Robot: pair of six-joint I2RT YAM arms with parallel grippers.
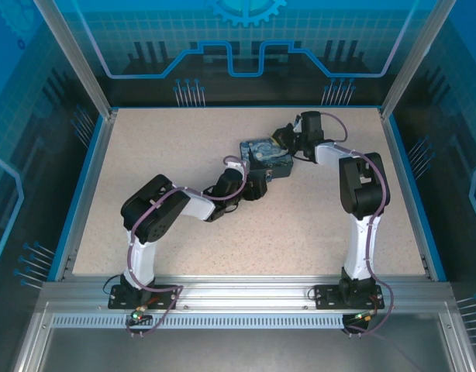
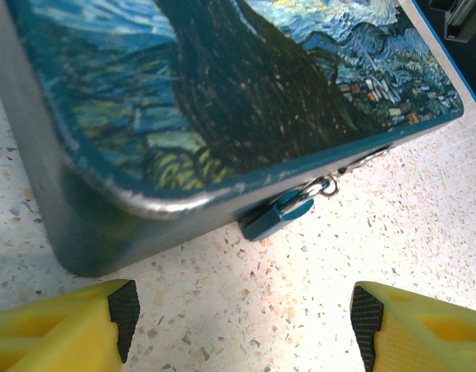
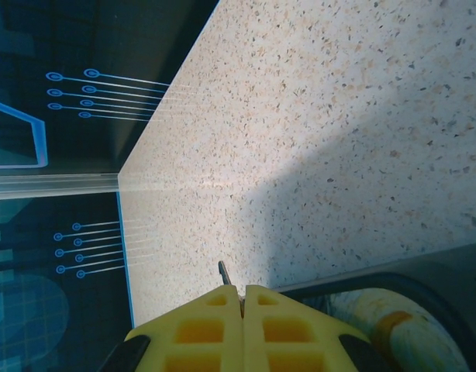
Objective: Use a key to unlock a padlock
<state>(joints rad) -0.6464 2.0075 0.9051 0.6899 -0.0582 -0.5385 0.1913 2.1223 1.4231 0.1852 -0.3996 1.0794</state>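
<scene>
While its pads stand wide, left end effector [image 2: 246, 322]: open, tin and padlock ahead.
Padlock [image 2: 273, 218]: at front edge of tin [image 2: 222, 77], down by counter.
Right end effector [image 3: 243, 293]: closed on key [image 3: 223, 271]; open counter to far edge.

The tin box [image 1: 265, 157] sits at the middle of the table [image 1: 177, 233], the padlock [image 2: 278, 217] against its side, just before my left end effector [image 2: 239, 329].

Bare table [image 2: 424, 217] btwn left end effector [image 2: 243, 322] & padlock [image 2: 273, 217]; tin [image 2: 222, 93] blocks right behind it.
</scene>
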